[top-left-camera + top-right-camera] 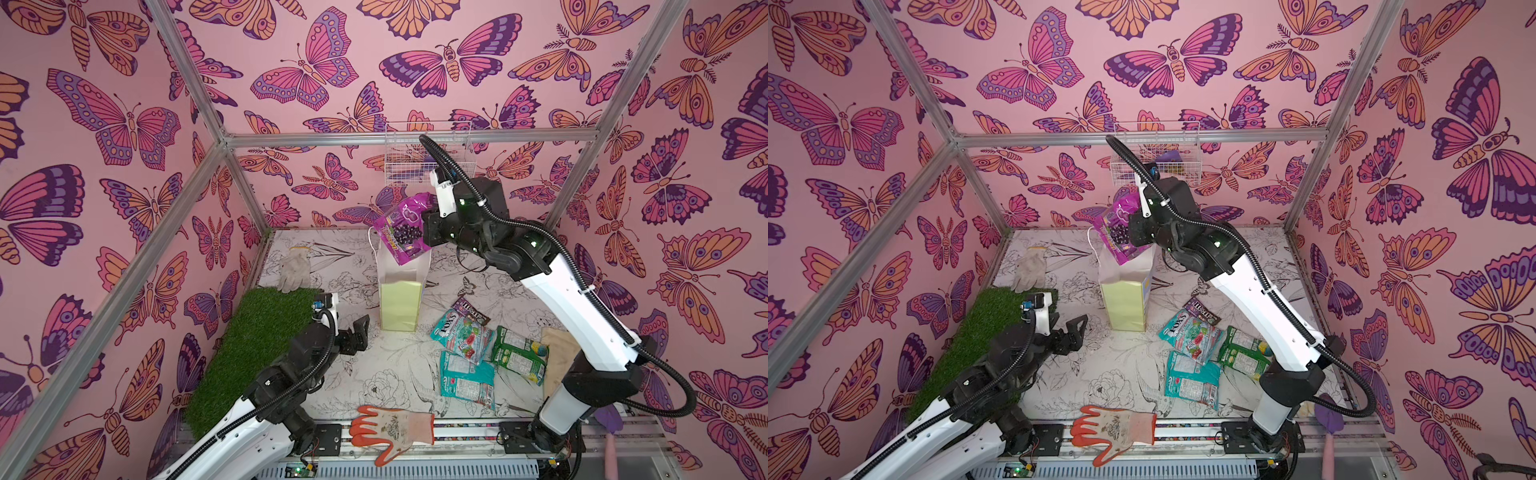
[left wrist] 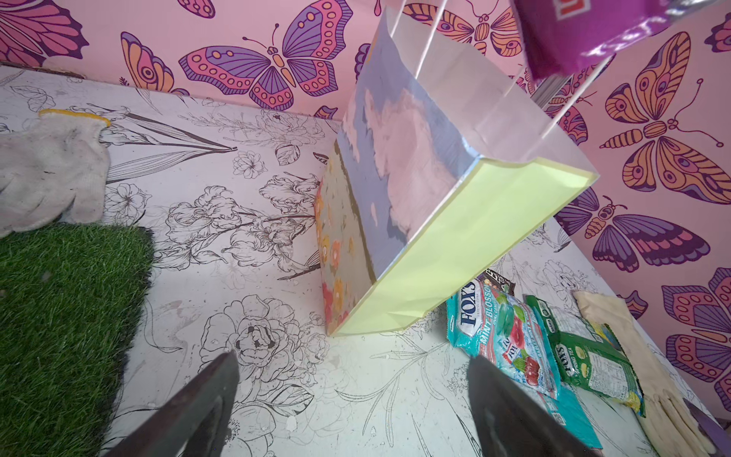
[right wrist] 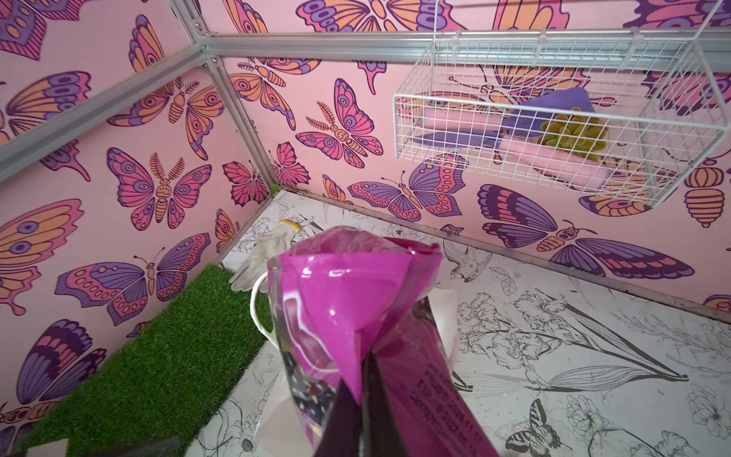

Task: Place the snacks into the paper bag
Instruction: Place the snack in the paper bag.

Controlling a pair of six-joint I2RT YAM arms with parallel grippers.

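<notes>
Floral-printed tabletop [image 1: 374, 374]: right fingers [image 3: 342, 423] pinch glossy magenta grape bag [image 1: 401, 232] over matte paper bag [image 1: 399, 305]; left fingers [image 2: 197, 411] spread, empty.

Table [image 1: 357, 374]: white top printed with black line flowers. On it:
- artificial grass mat [image 1: 249, 353], left side
- pale cloth glove [image 1: 295, 270], at the mat's far end
- paper bag [image 1: 400, 305], upright, centre
- M&M's packet [image 1: 473, 311], far teal candy bag [image 1: 463, 338], near teal candy bag [image 1: 467, 380] and green-and-yellow bag [image 1: 519, 353], clustered right
- orange-and-white work glove [image 1: 392, 430], near edge

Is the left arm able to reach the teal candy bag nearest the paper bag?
Probably yes. The left gripper is open, and bare table lies between it and the teal candy bag, though the paper bag stands close by.
</notes>
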